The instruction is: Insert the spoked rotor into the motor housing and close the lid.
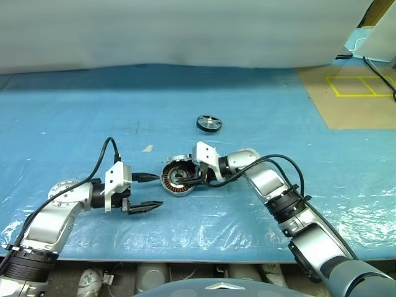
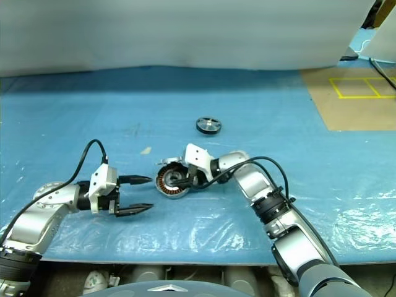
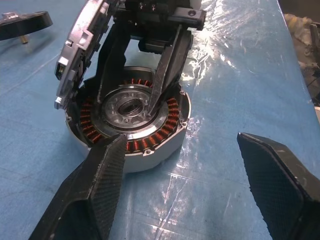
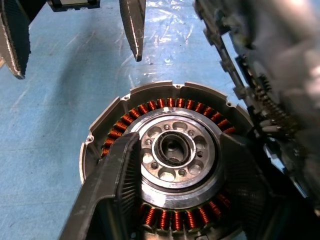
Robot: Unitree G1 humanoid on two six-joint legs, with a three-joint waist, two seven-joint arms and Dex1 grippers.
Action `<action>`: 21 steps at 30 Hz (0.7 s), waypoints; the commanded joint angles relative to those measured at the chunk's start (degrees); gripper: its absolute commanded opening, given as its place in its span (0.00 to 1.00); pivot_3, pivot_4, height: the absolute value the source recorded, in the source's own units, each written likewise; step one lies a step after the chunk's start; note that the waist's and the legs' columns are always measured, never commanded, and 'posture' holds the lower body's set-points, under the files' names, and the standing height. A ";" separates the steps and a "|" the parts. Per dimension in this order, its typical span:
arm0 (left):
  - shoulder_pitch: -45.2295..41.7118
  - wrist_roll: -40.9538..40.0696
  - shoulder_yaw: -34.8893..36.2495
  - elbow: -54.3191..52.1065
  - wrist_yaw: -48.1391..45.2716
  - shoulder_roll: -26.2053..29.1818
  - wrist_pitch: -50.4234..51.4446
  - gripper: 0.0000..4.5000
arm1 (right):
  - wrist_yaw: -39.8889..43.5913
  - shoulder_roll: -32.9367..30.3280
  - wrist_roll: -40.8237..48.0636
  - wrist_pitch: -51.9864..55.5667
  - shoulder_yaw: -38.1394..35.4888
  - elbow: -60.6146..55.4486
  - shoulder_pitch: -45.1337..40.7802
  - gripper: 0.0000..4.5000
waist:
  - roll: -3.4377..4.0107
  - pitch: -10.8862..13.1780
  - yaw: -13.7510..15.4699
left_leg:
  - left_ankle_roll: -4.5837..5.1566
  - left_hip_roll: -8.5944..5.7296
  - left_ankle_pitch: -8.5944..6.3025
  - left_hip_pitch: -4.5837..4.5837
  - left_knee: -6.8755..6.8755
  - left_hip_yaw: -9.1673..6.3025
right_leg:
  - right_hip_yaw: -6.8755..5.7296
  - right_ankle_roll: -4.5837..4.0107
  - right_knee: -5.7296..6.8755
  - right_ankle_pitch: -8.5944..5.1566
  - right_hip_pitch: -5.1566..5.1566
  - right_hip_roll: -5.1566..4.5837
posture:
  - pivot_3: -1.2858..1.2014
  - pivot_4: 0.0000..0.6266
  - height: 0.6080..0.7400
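While my right gripper (image 1: pixel 192 179) hangs over the housing (image 1: pixel 176 181), its fingers stand apart, one tip down on the silvery hub, pinching nothing that I can make out. The housing sits on the blue sheet (image 1: pixel 80 117) in front of me, copper windings bare and no rotor in it. The lid (image 3: pixel 80 47) stands tilted on edge at the housing's rim, close beside my right fingers; I cannot tell whether it leans on them or on the housing alone. My left gripper (image 1: pixel 146 192) waits near the housing on the left, jaws spread wide and empty.

The rotor (image 1: pixel 209 123) lies flat farther back on the sheet, well apart from everything. I judge it stiff, fairly weighty for its size, and smooth on the black rim, so a pinch across the rim could slip; a spoke or the rim's edge looks a surer hold. If magnets are inside, it may snap down into the housing. The lid looks thin, rigid metal, best taken by its ribbed edge.
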 commanded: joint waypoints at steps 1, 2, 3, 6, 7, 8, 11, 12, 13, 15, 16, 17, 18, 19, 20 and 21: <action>0.27 -0.23 0.27 -1.32 -0.19 0.44 -0.49 0.83 | -0.48 -0.91 -0.07 0.73 -1.20 -1.86 -0.11 0.57 | 0.00 0.00 0.00 | 0.00 0.00 0.00 0.00 0.00 0.00 | 0.00 0.00 0.00 0.00 0.00 0.00 | 0.52 0.24 1.00; 0.32 -0.22 0.27 -1.24 -0.21 0.43 -0.53 0.83 | -0.46 -1.15 0.31 0.91 -1.59 -2.35 -0.03 0.57 | 0.00 0.00 0.00 | 0.00 0.00 0.00 0.00 0.00 0.00 | 0.00 0.00 0.00 0.00 0.00 0.00 | 0.52 0.24 1.00; 0.36 -0.18 0.25 -1.12 -0.27 0.43 -0.61 0.83 | -0.66 -1.38 0.76 1.17 -2.20 -2.94 0.07 0.57 | 0.00 0.00 0.06 | 0.00 0.00 0.00 0.00 0.00 0.00 | 0.00 0.00 0.00 0.00 0.00 0.00 | 0.52 0.24 1.00; 0.38 -0.07 0.17 -0.95 -0.30 0.42 -0.65 0.83 | -0.72 -2.20 2.36 2.76 -3.79 -5.32 0.66 0.57 | 0.00 0.00 0.10 | 0.00 -0.01 0.00 -0.01 0.00 0.00 | 0.00 0.00 0.00 0.00 0.00 -0.01 | 0.52 0.24 1.00; 0.37 -0.06 0.15 -0.94 -0.29 0.42 -0.63 0.83 | -0.84 -2.42 2.62 3.09 -4.13 -6.00 0.86 0.57 | 0.00 0.00 0.10 | 0.00 -0.01 0.00 -0.01 0.00 0.00 | 0.00 0.00 0.00 0.00 0.00 -0.01 | 0.52 0.24 1.00; 0.43 -0.12 0.20 -0.97 -0.32 0.46 -0.58 0.83 | -0.90 -2.58 3.40 4.20 -4.76 -7.28 1.25 0.52 | 0.00 0.00 0.08 | 0.00 -0.01 0.00 -0.01 0.00 0.00 | 0.00 0.00 0.00 0.00 0.00 -0.01 | 0.52 0.24 1.00; 0.45 -0.21 0.21 -0.89 -0.44 0.53 -0.42 0.83 | -1.02 -2.62 5.38 7.02 -6.15 -9.39 2.36 0.36 | 0.00 0.00 0.05 | 0.00 0.01 0.00 0.00 0.00 0.00 | 0.00 0.00 -0.01 0.00 0.00 0.01 | 0.52 0.24 1.00; 0.26 -0.11 0.08 -0.65 -0.49 0.49 -0.45 0.83 | -1.14 -2.43 5.84 7.53 -6.41 -9.52 2.70 0.28 | -0.01 0.00 -0.02 | 0.00 0.01 0.00 0.00 -0.01 0.00 | 0.00 0.00 0.00 0.00 0.00 0.01 | 0.52 0.24 1.00; 0.13 -0.04 0.02 -0.43 -0.55 0.46 -0.50 0.83 | -1.27 -2.27 6.12 7.93 -6.56 -9.63 2.90 0.21 | -0.01 0.00 -0.03 | 0.00 0.02 0.00 0.00 -0.02 0.00 | 0.00 0.00 -0.01 0.00 0.00 0.02 | 0.52 0.24 1.00; -0.21 0.03 -0.07 -0.09 -0.68 0.41 -0.50 0.83 | -1.54 -1.99 6.24 8.29 -6.47 -9.70 2.94 0.05 | -0.01 0.00 -0.02 | 0.00 0.02 0.00 0.00 -0.02 0.00 | 0.00 0.00 -0.01 0.00 -0.01 0.03 | 0.52 0.24 1.00; -0.39 0.07 -0.12 0.03 -0.75 0.42 -0.47 0.83 | -1.73 -1.69 6.16 8.34 -6.33 -9.34 2.78 0.01 | -0.01 0.00 -0.01 | 0.00 0.02 0.00 0.00 -0.02 0.00 | 0.00 0.00 -0.01 0.00 -0.01 0.02 | 0.52 0.24 1.00; -0.51 0.10 -0.16 0.10 -0.81 0.42 -0.45 0.83 | -1.86 -1.48 6.10 8.37 -6.25 -9.07 2.67 0.01 | -0.01 0.00 -0.01 | 0.00 0.01 0.00 0.00 -0.02 0.00 | 0.00 0.00 -0.01 0.00 -0.01 0.02 | 0.52 0.24 1.00; -0.58 0.10 -0.17 0.17 -0.87 0.44 -0.45 0.83 | -1.89 -1.33 6.05 8.45 -6.09 -8.87 2.57 0.01 | -0.01 0.00 0.00 | 0.00 0.01 0.00 0.00 -0.02 0.00 | 0.00 0.00 -0.01 0.00 -0.01 0.02 | 0.52 0.24 1.00; -0.66 0.10 -0.17 0.25 -0.91 0.44 -0.45 0.83 | -1.82 -1.16 6.09 8.54 -5.93 -8.81 2.53 0.01 | -0.01 0.00 0.01 | 0.00 0.01 0.00 0.00 -0.02 0.00 | 0.00 0.00 -0.01 0.00 -0.01 0.02 | 0.52 0.24 1.00; -0.71 0.11 -0.17 0.32 -0.96 0.44 -0.46 0.83 | -1.60 -1.00 6.26 8.89 -5.79 -8.82 2.50 0.01 | -0.01 0.00 0.01 | 0.00 0.01 0.00 0.00 -0.02 0.00 | 0.00 0.00 -0.01 0.00 -0.01 0.02 | 0.52 0.24 1.00; -0.75 0.14 -0.18 0.38 -0.98 0.44 -0.45 0.83 | -1.39 -0.72 6.39 9.29 -5.51 -8.72 2.45 0.01 | -0.01 0.00 0.01 | 0.00 0.01 0.00 0.00 -0.02 0.00 | 0.00 0.00 -0.01 0.00 -0.01 0.02 | 0.52 0.24 1.00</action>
